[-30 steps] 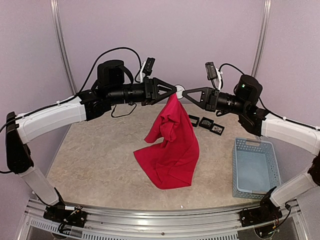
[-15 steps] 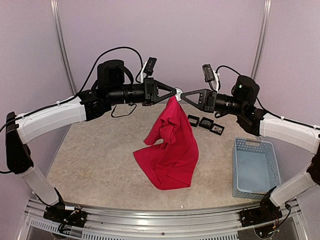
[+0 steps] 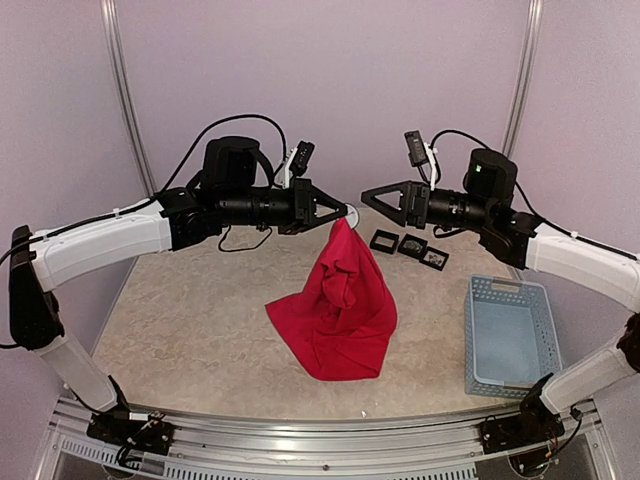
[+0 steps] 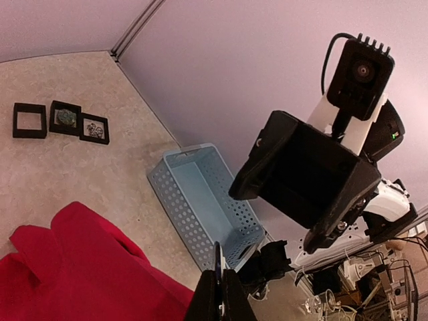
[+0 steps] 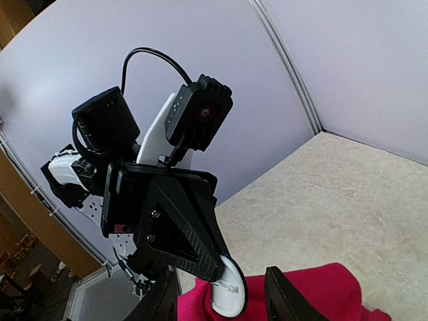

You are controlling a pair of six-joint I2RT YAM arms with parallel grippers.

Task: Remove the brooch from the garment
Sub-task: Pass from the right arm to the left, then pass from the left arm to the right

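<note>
From above, the left claw is seen shut at the peak of the red garment. 1 white rounded brooch shows at the claw's tip. The garment is hung from that tip and its lower folds are piled on the bench. The right claw is held apart, just beside the peak at 2 o'clock and touching nothing. 3 black frames are lined up at 1 o'clock from the garment. 1 pale blue basket is placed at 4 o'clock, well apart.

In the left wrist view, the left claw is shown pressed together, with the garment at 8 o'clock. The 3 frames and the basket are also seen.

In the right wrist view, the right claw's 2 fingers are spread. The brooch is seen at the left claw's tip, with the garment just below it.
</note>
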